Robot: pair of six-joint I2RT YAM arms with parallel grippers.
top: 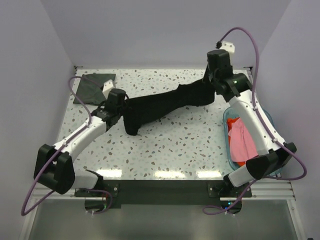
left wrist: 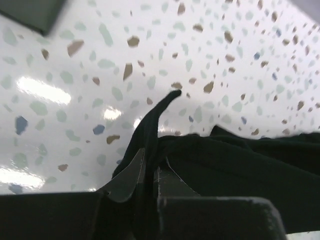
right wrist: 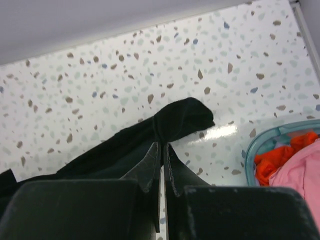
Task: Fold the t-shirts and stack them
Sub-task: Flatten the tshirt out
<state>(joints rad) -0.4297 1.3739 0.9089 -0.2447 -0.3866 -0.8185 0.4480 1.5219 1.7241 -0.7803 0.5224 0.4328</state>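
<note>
Black shirt [top: 165, 105] is drawn out in a band across the surface [top: 175, 145], apparently so it can be spread flat for folding. Left end effector [left wrist: 150, 172] is closed on its near-left end. Right end effector [right wrist: 162, 160] is closed on a bunched far-right end

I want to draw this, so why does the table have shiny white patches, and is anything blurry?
Top external: lamp glare streaks the table along its near edge. Left wrist: bright glare patches at left; the close fingers and black t-shirt look soft. Right wrist: one glare streak beside the basket.
</note>
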